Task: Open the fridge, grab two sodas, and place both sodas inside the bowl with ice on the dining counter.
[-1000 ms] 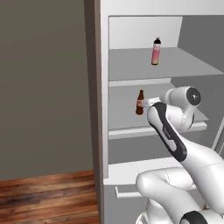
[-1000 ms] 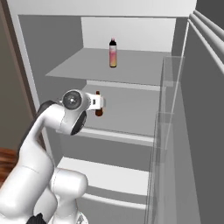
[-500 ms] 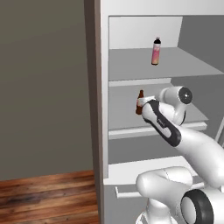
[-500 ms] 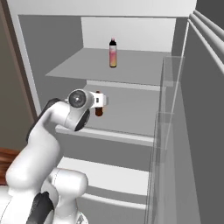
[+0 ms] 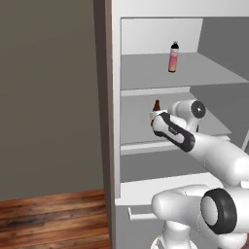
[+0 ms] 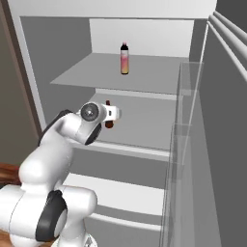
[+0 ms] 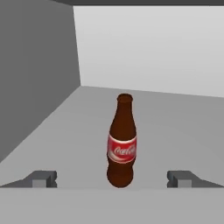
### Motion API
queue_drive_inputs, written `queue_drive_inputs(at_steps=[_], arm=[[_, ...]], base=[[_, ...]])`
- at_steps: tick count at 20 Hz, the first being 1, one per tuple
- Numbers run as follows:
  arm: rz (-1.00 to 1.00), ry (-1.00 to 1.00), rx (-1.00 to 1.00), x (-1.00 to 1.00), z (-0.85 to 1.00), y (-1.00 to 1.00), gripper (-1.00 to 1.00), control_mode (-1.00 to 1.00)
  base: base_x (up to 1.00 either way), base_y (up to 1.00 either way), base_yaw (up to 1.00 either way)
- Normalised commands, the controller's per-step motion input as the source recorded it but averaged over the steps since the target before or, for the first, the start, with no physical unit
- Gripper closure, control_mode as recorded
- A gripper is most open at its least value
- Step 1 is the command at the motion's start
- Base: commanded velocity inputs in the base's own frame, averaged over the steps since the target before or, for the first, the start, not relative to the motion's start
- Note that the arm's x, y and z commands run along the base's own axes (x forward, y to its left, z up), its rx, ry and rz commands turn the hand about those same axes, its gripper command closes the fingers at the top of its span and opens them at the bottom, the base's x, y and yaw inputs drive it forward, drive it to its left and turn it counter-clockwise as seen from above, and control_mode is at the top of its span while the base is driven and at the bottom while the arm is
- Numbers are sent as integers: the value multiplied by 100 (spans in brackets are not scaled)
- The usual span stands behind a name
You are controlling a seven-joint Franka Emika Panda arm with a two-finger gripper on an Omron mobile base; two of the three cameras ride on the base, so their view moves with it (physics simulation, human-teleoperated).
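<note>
Two sodas stand upright in the open fridge [image 6: 58, 79]: the pink bottle [image 6: 125, 58] on the upper shelf, the cola bottle [image 7: 122, 141] on the shelf below. The gripper [image 7: 113, 178] faces the cola, jaws spread wide, grasping nothing.

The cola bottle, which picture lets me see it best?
The hand view: the cola bottle stands upright in full on the fridge shelf, red label facing the camera, between the two open fingers. In the left base view just its neck pokes above the arm; in the right base view the hand hides most of it.
</note>
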Motion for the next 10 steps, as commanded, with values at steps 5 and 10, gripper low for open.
queue_drive_inputs(at_steps=[5,10], arm=[[0,0,0,30,-16,0,-100,-100],[0,0,0,30,-12,0,-100,-100]], base=[[0,0,0],[0,0,0]])
